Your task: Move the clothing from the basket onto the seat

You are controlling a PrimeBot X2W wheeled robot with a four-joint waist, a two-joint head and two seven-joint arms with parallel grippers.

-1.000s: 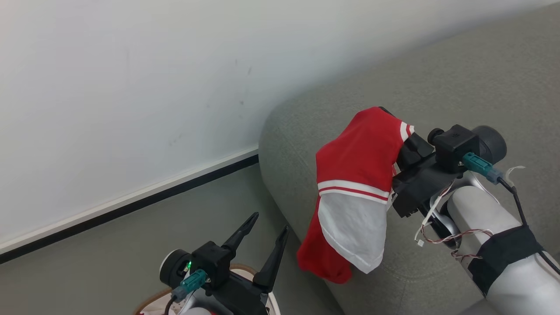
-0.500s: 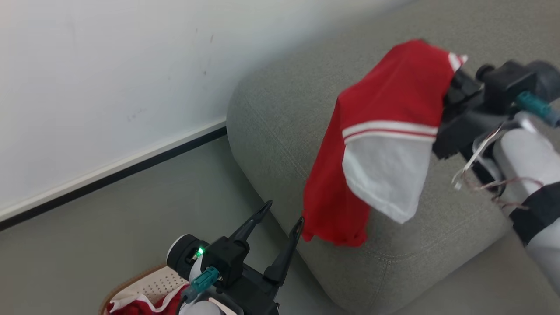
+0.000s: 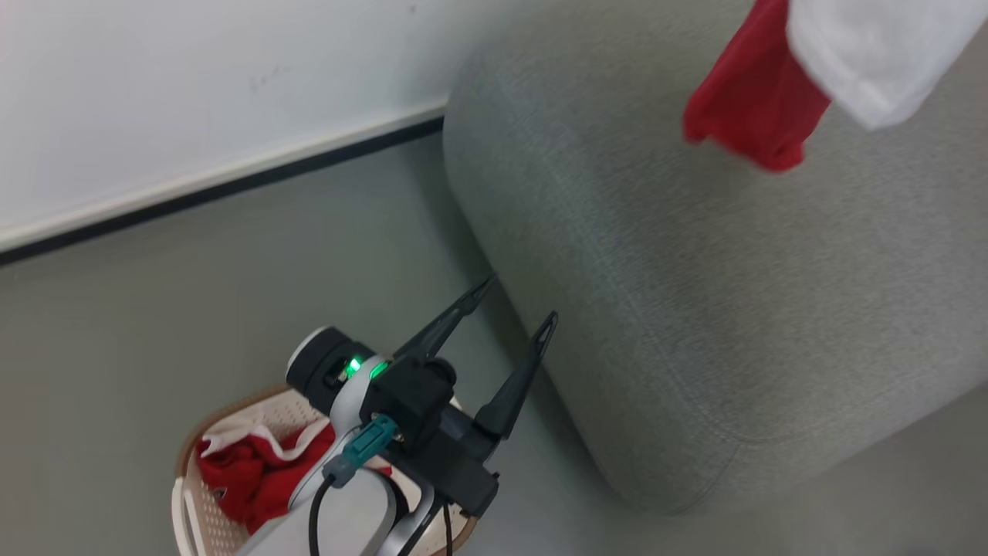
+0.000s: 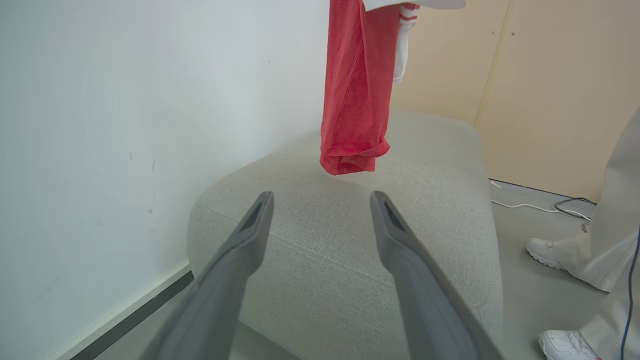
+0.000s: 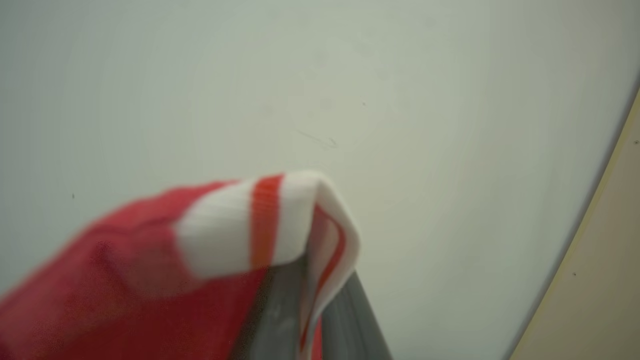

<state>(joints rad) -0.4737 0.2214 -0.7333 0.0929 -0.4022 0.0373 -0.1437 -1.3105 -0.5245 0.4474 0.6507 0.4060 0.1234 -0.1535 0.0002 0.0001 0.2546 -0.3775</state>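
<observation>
Red garment [image 4: 355, 100], white lining, striped trim. It hangs limp from the right claw [image 5: 312, 305], whose two fingers stand close together with the striped hem pinched between them. Below that claw the cloth drops in one long fold. Its lowest end is just over the seat [image 4: 350, 240]; I cannot tell if it touches.

Left claw [image 3: 521, 301] is spread wide with nothing in it, tips toward the seat. The basket [image 3: 185, 471] sits under its wrist, with more red clothing [image 3: 247, 479] heaped inside.

Handling, my reading:
- Light, soft, no stiffness. It takes whatever shape gravity gives and will likely swing when carried. Not fragile.
- Smooth sports fabric may creep out of a thin pinch. Doubled trim or a bunched fold should hold better than a single layer.
- For the heap, take the raised white-edged ridge nearest the left claw's fingers, deep enough to gather several layers.
- The basket's perforated wall could catch a fingertip that goes too low.
</observation>
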